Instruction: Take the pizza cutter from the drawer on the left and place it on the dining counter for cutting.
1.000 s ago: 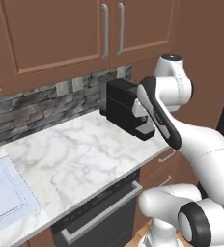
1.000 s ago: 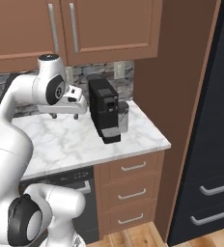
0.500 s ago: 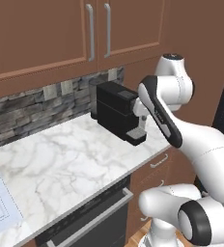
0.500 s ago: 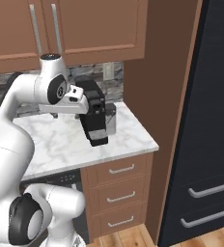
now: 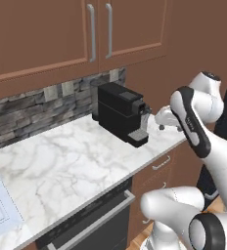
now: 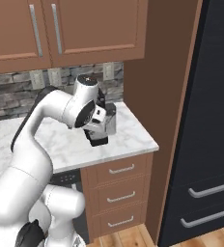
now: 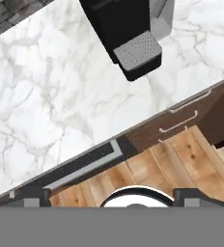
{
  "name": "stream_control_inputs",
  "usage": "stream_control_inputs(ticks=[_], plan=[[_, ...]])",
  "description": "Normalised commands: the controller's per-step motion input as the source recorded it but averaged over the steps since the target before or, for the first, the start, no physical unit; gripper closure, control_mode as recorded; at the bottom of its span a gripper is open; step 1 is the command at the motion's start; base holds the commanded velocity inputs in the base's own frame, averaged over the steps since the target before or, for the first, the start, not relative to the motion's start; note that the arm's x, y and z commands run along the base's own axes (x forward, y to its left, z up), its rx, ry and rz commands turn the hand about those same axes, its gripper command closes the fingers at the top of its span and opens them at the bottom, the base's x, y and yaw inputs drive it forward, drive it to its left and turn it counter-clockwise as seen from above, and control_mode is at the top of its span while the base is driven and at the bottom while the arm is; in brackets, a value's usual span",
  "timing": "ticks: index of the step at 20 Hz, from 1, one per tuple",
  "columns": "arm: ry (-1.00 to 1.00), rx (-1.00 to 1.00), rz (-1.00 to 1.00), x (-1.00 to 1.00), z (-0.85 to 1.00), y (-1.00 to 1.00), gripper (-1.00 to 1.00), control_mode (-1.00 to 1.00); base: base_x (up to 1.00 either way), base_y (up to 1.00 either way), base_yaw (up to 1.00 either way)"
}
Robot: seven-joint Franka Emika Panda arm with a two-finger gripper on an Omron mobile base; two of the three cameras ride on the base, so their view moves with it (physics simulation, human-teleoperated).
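Gripper hangs above the right end of a marble worktop, jaws spread wide and holding nothing, just at 3 o'clock of a black coffee machine in the left base view. From the right base view the hand sits in front of the same machine, which shows only as a dark block at its 6 o'clock. Below the worktop's right end stands a stack of three brown drawers; the top drawer is closed, its silver bar handle facing out, with two like fronts beneath it. The pizza cutter cannot be seen, and whether it lies inside that drawer cannot be told. Looking down from the hand, the machine's grey drip tray lies at 12 o'clock, the drawer handles at 3 o'clock, and a wooden floor toward 5 o'clock. Brown wall cabinets hang over a grey stone backsplash. A tall black fridge rises at the far right.
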Motion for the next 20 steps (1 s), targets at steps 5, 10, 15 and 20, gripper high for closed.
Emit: stream_control_inputs(ticks=[5,10,15,20], plan=[[-0.05,0.61,-0.21,-0.77,-0.85,-1.00,-1.00,-1.00,0.00,0.00,0.00],[0.00,0.40,-0.44,-0.32,-0.74,-0.71,-1.00,-1.00,0.00,0.00,0.00],[0.00,0.34,-0.41,-0.05,-0.62,-0.57,-1.00,-1.00,0.00,0.00,0.00],[0.00,0.25,-0.27,0.00,-0.67,-0.53,-1.00,-1.00,0.00,0.00,0.00]])
